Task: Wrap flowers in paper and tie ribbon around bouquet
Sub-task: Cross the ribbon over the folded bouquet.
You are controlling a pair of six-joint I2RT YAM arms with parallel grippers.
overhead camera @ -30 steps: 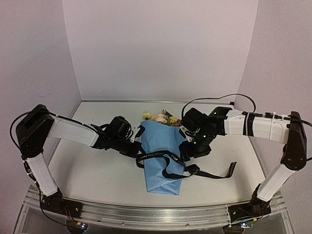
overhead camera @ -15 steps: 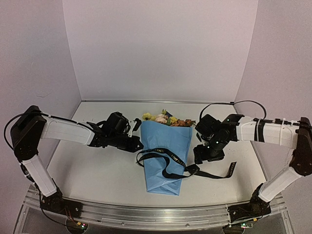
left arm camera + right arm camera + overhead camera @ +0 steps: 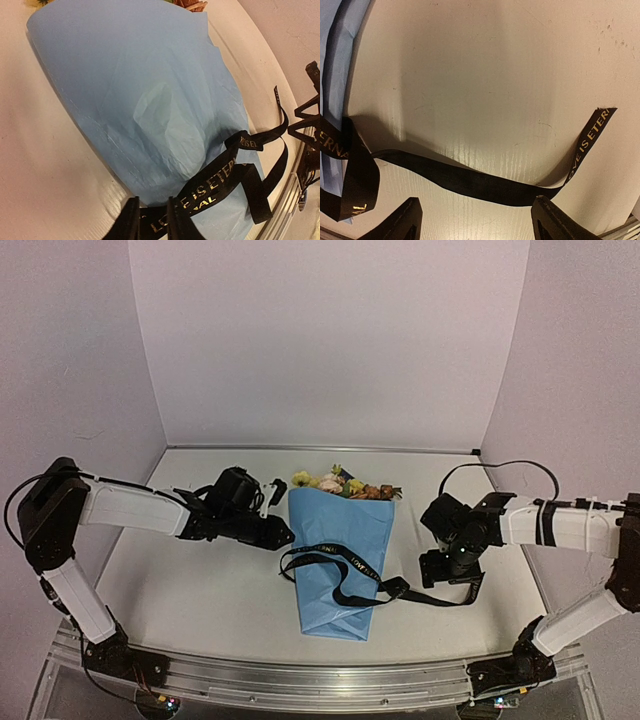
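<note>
**Bouquet [image 3: 340, 525] lay on the table [image 3: 190, 590] with the ribbon [image 3: 345, 562] draped loosely across it**

Bouquet and ribbon sat between the two arms. The cone's wide end pointed away from the arm bases and its narrow tip pointed toward them. Yellow, pink and orange flowers [image 3: 335, 482] showed above the light-blue paper [image 3: 150, 90].

The left gripper [image 3: 279, 537] hung just beside the cone's left edge, close to the looped end of the ribbon. In its wrist view the fingers [image 3: 129, 222] stood a narrow gap apart, slightly unclenched. The gold-lettered ribbon showed through that gap and ran on ahead and to the right. Whether the pads touched the ribbon could not be told. The blue cone filled the space ahead of the fingertips.

The right gripper [image 3: 450, 578] hovered apart from the cone, off its right side. Its jaws were spread wide and held nothing. The ribbon's free tail lay flat on the table just ahead of its fingertips, with the cut end ahead and to the right. The knotted part and the paper's edge lay ahead and to the left
</note>
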